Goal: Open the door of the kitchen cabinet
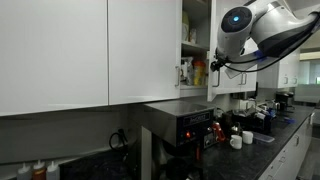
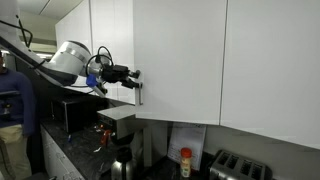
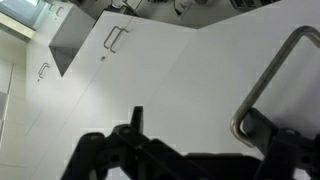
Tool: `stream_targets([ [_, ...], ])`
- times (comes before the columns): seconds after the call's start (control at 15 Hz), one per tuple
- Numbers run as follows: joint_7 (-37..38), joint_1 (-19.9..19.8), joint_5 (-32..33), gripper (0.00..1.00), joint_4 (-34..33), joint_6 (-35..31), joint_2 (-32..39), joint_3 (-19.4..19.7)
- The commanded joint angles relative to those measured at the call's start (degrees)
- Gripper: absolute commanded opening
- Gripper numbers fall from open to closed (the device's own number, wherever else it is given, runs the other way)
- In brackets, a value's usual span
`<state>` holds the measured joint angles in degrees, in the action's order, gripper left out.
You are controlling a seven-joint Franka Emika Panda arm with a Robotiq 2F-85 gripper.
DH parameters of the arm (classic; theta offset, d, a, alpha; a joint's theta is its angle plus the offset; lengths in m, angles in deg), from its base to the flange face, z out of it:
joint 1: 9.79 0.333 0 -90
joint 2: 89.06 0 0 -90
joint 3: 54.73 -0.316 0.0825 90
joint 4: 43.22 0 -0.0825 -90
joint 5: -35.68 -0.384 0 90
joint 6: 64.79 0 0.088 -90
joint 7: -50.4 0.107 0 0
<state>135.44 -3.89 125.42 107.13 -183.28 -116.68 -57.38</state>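
Observation:
The door (image 2: 180,60) is a plain white upper panel with a slim silver bar handle (image 2: 139,88) at its lower left edge. In an exterior view it stands swung out from the kitchen cabinet (image 1: 195,45), whose white shelves hold bottles. My gripper (image 2: 132,76) is at the handle edge of the door and also shows in an exterior view (image 1: 214,62). In the wrist view the gripper (image 3: 200,125) is open, its fingers wide apart against the door face (image 3: 180,70). One finger sits hooked behind the silver handle (image 3: 268,80).
A black appliance (image 1: 180,120) and white mugs (image 1: 236,141) stand on the dark counter under the cabinets. A kettle (image 2: 122,160), a bottle (image 2: 185,162) and a toaster (image 2: 240,165) are below the door. A person (image 2: 12,100) stands at the left. Other white doors with handles (image 3: 115,38) lie further along.

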Motion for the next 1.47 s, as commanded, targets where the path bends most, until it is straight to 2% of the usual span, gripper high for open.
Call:
stream_targets([
  [0.0, -1.64, -0.92, -1.96, 1.0, 2.97, 2.27, -5.46, 2.11],
  [0.8, -2.57, -1.63, -4.43, 1.0, 6.74, 1.04, -12.08, 3.93],
  [1.4, -5.73, -2.52, -10.21, 1.0, 9.58, 5.84, -20.22, 5.62],
])
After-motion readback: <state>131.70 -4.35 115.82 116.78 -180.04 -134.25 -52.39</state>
